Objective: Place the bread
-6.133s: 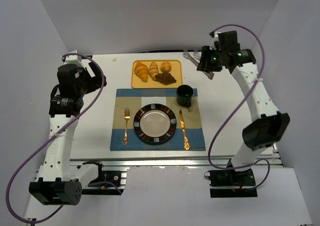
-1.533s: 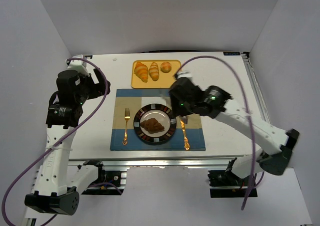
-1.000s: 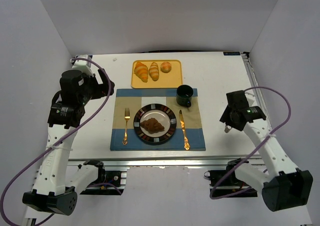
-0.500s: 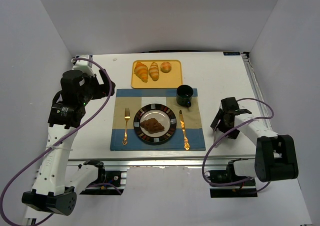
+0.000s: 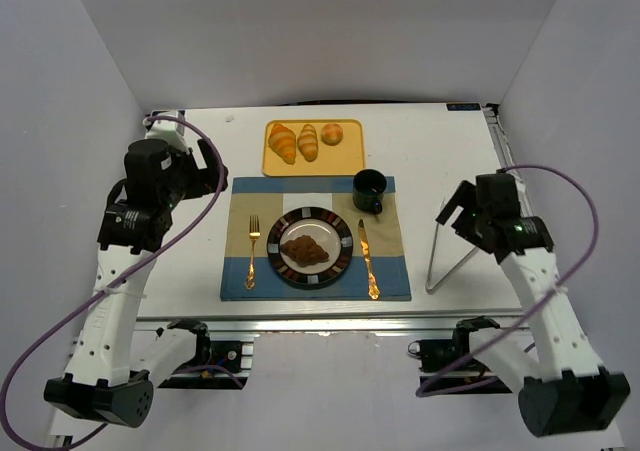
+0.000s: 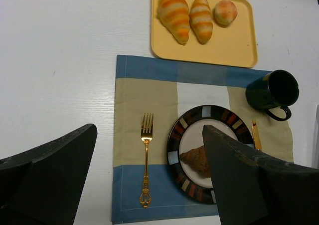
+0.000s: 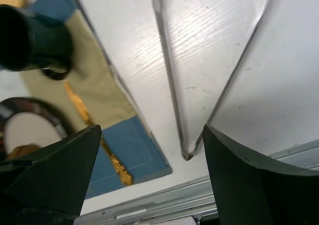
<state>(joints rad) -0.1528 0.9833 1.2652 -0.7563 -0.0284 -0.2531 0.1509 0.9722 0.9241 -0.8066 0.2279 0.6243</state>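
The bread (image 5: pixel 305 250) sits mid-plate (image 5: pixel 275 261) on the placemat (image 5: pixel 240 221), toward the front edge of the bench (image 5: pixel 420 141); placement looks complete. The right gripper (image 7: pixel 150 130) stands wide open and empty over the tongs (image 5: pixel 434 251), which lie by the right edge, clear of the setting. The left gripper (image 6: pixel 149 130) is open and holds nothing.

Brown bread (image 5: pixel 305 249), yellow tray (image 5: pixel 337 162), dark green mug (image 5: pixel 369 190).

No readable text, labels, brand names, numbers or signs appear on any object in the three camera views.
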